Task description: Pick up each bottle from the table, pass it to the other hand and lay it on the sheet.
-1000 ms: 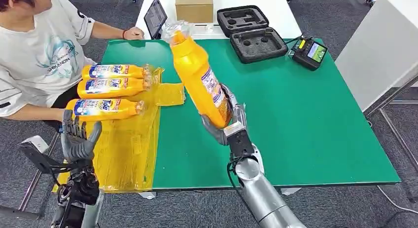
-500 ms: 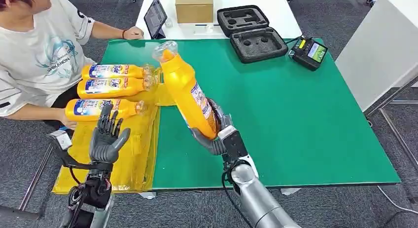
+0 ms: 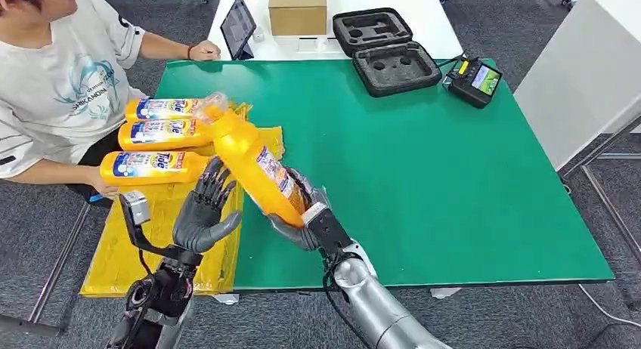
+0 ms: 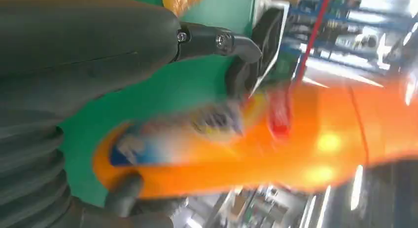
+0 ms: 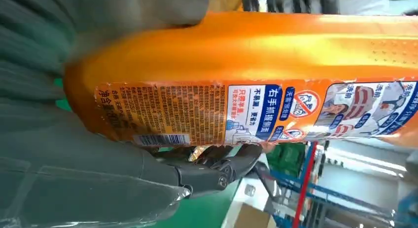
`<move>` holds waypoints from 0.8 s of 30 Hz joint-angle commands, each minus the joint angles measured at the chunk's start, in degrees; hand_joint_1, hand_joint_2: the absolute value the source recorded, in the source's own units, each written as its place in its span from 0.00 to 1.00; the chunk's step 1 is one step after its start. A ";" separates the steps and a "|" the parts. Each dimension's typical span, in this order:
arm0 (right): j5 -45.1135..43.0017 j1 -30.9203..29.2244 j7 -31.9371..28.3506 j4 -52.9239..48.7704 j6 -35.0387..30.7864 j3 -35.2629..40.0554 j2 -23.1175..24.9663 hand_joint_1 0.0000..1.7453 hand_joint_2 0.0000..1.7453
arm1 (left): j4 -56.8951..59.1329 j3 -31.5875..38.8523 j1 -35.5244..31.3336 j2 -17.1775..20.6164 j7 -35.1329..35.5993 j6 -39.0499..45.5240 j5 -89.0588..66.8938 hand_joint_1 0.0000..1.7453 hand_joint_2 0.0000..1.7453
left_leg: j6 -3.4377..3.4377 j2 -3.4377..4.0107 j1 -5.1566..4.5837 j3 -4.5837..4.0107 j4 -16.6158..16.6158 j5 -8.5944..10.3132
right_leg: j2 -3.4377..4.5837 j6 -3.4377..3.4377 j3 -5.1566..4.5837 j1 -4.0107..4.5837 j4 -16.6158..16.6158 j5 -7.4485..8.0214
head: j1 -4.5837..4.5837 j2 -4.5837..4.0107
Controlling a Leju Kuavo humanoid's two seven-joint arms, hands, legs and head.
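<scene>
Above the near left part of the green table (image 3: 453, 175), the right hand (image 3: 302, 217) grips an orange bottle (image 3: 253, 168) by its base, fingers wrapped round the lower body. This bottle is glossy orange plastic with a clear cap at its far end, tilted so the cap leans away and toward the yellow sheet (image 3: 189, 213). A printed label runs along its side: a barcode near the base, blocks of small text, then blue and white panels with red warning circles, seen close in the right wrist view (image 5: 236, 109). Just beside the bottle's lower body, on the sheet's side, the left hand (image 3: 205, 213) is held up with its fingers spread and nothing in them; whether they touch the bottle is unclear. Three more orange bottles (image 3: 162, 134) lie side by side on the sheet's far end.
</scene>
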 commanded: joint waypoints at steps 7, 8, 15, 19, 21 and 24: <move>3.11 -4.60 0.02 10.70 1.44 5.26 1.89 1.00 1.00 | 5.03 -3.68 -3.64 2.02 0.55 -0.35 0.09 0.00 1.00 | -0.07 -0.06 0.03 0.37 -0.02 -0.13 | 0.01 -0.06 0.36 0.02 -0.01 -0.14 | 0.00 0.00; 4.57 -4.90 0.02 12.24 1.95 6.78 2.65 1.00 1.00 | 5.80 -3.95 -4.04 2.17 0.81 -1.29 1.41 0.00 1.00 | -0.04 -0.06 0.01 0.18 -0.05 -0.03 | -0.02 -0.03 0.17 0.00 -0.03 -0.06 | 0.02 0.00; 9.68 -4.88 5.21 19.35 0.41 25.15 4.52 1.00 1.00 | 8.52 -4.58 -5.18 3.00 1.07 -2.41 4.64 0.00 1.00 | -0.06 -0.03 0.08 0.19 -0.04 -0.05 | 0.00 -0.04 0.15 0.06 -0.05 -0.07 | 0.02 0.00; 9.72 -5.18 5.43 19.69 0.49 25.31 4.52 1.00 1.00 | 8.47 -4.57 -4.99 3.10 1.07 -2.41 4.67 0.00 1.00 | -0.06 -0.11 0.06 0.24 -0.04 -0.06 | -0.06 -0.04 0.20 0.05 -0.04 -0.12 | 0.00 0.00; 10.01 -5.54 5.77 20.30 0.96 25.74 4.52 1.00 1.00 | 8.76 -4.45 -5.02 2.98 1.57 -2.58 5.45 0.00 1.00 | -0.06 -0.19 0.07 0.29 -0.03 -0.09 | -0.13 -0.05 0.26 0.05 -0.02 -0.17 | 0.00 0.00; 10.71 -5.84 6.61 21.38 1.15 26.36 4.52 1.00 1.00 | 9.19 -4.57 -5.24 3.11 1.60 -2.56 5.60 0.00 1.00 | -0.06 -0.18 0.07 0.21 -0.03 -0.05 | -0.13 -0.05 0.18 0.05 -0.03 -0.13 | 0.00 0.00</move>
